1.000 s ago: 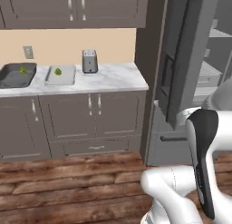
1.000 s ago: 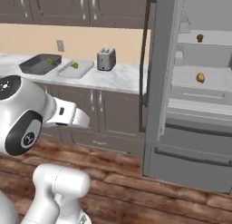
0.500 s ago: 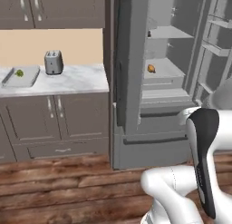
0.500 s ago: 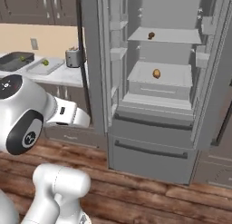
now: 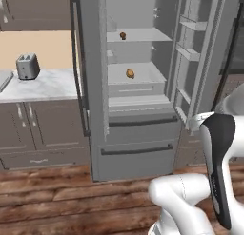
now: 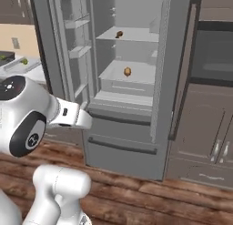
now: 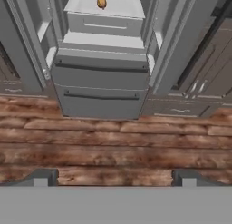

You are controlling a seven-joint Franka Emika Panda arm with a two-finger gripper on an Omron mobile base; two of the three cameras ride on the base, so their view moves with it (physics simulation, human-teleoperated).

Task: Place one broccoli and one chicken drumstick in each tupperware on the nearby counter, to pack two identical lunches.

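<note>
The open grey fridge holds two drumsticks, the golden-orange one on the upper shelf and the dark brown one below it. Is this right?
No, they are swapped. The left base view shows the dark brown drumstick on the upper shelf of the open grey fridge and the golden-orange drumstick below it.

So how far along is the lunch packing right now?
Done: the fridge stands open, and a broccoli lies in each of the two containers on the counter. In hand: nothing; the gripper is open and empty over the floor. Left: the golden chicken drumstick and the darker drumstick sit on fridge shelves, unpacked.
</note>
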